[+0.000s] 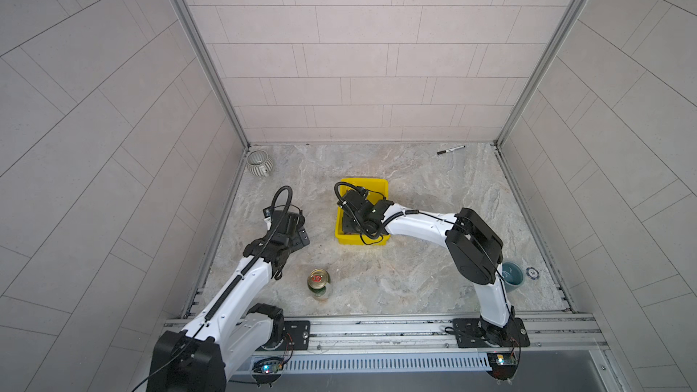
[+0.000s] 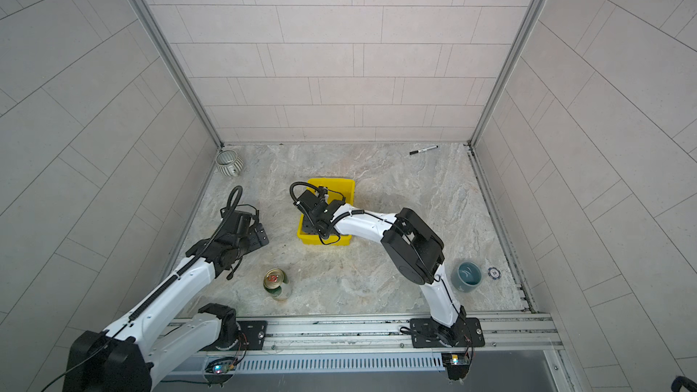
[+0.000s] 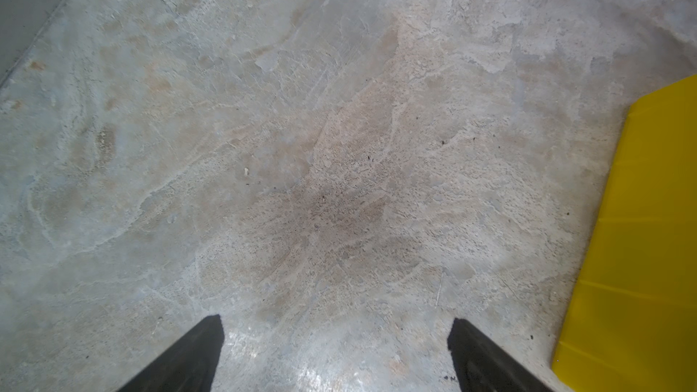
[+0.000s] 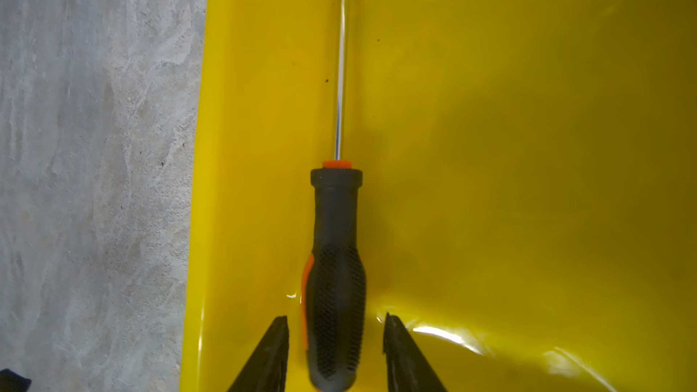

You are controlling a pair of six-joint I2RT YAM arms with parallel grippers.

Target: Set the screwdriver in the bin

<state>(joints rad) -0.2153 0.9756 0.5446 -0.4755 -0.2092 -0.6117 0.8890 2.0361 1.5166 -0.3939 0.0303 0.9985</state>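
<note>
The screwdriver (image 4: 335, 239), with a black handle, orange trim and a thin metal shaft, lies inside the yellow bin (image 4: 528, 145) along its wall. My right gripper (image 4: 335, 317) is open. Its fingertips stand either side of the handle's end, with a yellow gap showing on both sides. In both top views the right wrist hangs over the bin (image 1: 377, 184) (image 2: 341, 184) and hides the screwdriver. My left gripper (image 3: 335, 319) is open over bare stone, with the bin's edge (image 3: 641, 239) off to one side.
A ribbed grey mug (image 1: 259, 162) sits in the back left corner. A black marker (image 1: 451, 150) lies at the back right. A can (image 1: 319, 283) stands near the front. A blue-grey cup (image 1: 512, 276) and a chip (image 1: 531, 272) are at the front right.
</note>
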